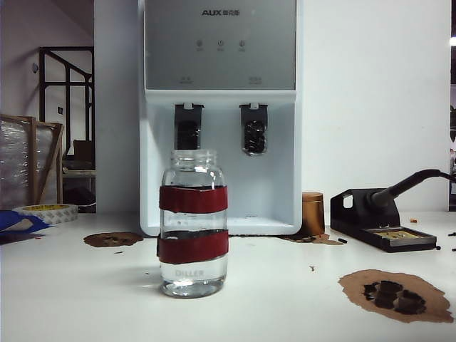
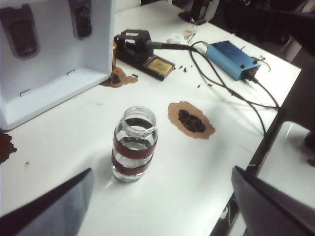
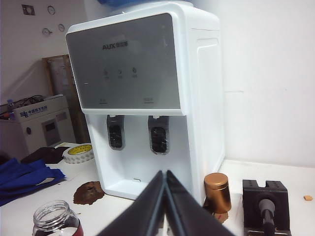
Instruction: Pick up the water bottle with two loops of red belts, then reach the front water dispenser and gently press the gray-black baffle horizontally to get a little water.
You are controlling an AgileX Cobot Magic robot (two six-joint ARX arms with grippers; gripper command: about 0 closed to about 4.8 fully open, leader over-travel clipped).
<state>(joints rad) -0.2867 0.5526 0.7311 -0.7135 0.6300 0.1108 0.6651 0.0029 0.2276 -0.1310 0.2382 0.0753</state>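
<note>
The water bottle (image 1: 194,221) is a clear glass jar with two dark-red bands. It stands upright on the white table in front of the water dispenser (image 1: 219,50), with a little water in its bottom. The gray-black baffle (image 1: 254,134) is the rounded ribbed paddle on the right of the bay. My left gripper (image 2: 157,216) is open wide above the table, short of the water bottle (image 2: 135,145) and not touching it. Only its two dark fingers (image 2: 54,211) show. My right gripper (image 3: 165,174) is shut and empty, held off the table facing the water dispenser (image 3: 142,59). Neither gripper shows in the exterior view.
A copper-coloured can (image 1: 313,212) and a black soldering-iron stand (image 1: 381,224) sit to the right of the dispenser. Brown stains (image 1: 395,293) mark the table. A tape roll (image 1: 46,211) lies at the left. A blue box with cables (image 2: 231,59) lies near the table's edge.
</note>
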